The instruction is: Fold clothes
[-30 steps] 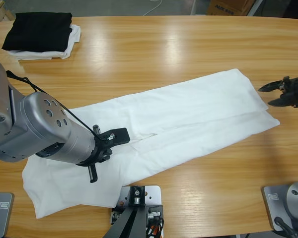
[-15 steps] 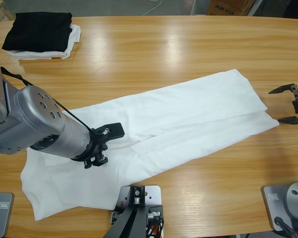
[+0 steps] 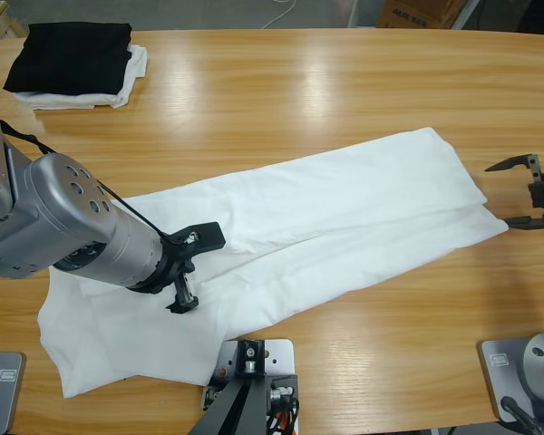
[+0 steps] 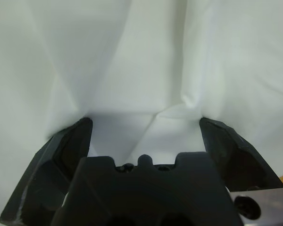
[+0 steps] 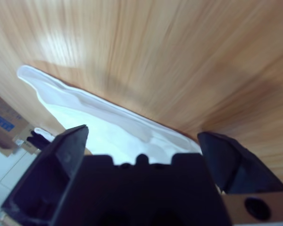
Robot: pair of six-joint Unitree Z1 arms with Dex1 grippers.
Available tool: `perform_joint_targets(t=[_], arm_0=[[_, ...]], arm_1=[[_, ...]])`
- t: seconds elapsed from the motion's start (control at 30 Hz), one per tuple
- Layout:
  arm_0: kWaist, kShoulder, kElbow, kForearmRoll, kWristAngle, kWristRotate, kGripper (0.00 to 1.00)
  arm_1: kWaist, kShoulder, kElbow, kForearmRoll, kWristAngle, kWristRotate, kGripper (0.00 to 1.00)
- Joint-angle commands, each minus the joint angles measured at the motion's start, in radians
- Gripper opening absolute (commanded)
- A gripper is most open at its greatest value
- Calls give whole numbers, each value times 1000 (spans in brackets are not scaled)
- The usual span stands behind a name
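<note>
Table: long wooden table (image 3: 299, 100), light grain w/ glare streaks, fills most of high view.
Black garment: folded black garment (image 3: 70, 56), far left corner of table, on top of stack.
White cloth: smaller folded white cloth (image 3: 131, 72) under the black one, edges sticking out on right and front.
Box: cardboard box (image 3: 417, 13) w/ blue print, beyond table's far edge, right of middle.
Cable: white cable (image 3: 279, 14) on floor past far edge.

Both tools (image 3: 189, 269) (image 3: 519, 192) wide apart, empty.

White T-shirt (image 3: 344, 204) lies lengthwise folded across wooden table (image 3: 299, 91).
</note>
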Motion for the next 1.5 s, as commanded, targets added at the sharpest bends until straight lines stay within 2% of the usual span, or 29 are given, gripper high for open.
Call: perform_joint_targets(t=[0.03,0.2,0.33,0.4,0.43,0.47,0.5,0.57,0.7,0.73,0.8,0.83,1.07,1.17,1.2,1.3,1.4,1.5], arm_0=[[9,29,40,-2,28,33,954],[9,26,32,67,72,136,954],[15,-14,3,73,78,142,998],[15,-24,-14,76,77,141,981],[16,-31,-22,82,79,137,852],[21,-36,-29,84,75,136,646],[22,-43,-38,87,74,139,561],[33,-66,-64,98,72,140,436],[79,-106,-130,150,24,140,436],[84,-108,-149,179,17,141,377],[95,-113,-158,208,-4,145,11],[99,-118,-151,214,-13,147,0],[121,-151,-82,215,-13,147,16],[135,-154,-80,217,-3,148,593],[136,-154,-80,216,-2,149,690],[136,-148,-79,215,0,148,743],[136,-146,-80,215,4,149,747],[139,-153,-72,215,5,149,747]], arm_1=[[40,100,26,-29,19,-33,1000],[42,95,29,-30,11,-34,1000],[42,92,28,-33,15,-33,1000],[42,88,28,-33,16,-34,1000],[42,86,28,-34,16,-34,1000],[42,84,29,-35,16,-34,1000],[42,83,29,-35,16,-34,1000],[42,80,29,-35,16,-35,1000],[44,73,30,-35,15,-36,1000],[46,73,30,-35,14,-36,1000],[48,73,32,-37,14,-36,1000],[48,73,32,-38,14,-37,1000],[51,80,26,-26,2,-16,1000],[75,99,21,-27,12,-21,1000],[91,104,19,-27,19,-27,1000],[182,111,18,-29,25,-31,1000],[304,125,25,-52,24,-16,1000],[330,107,32,-76,18,3,1000]])
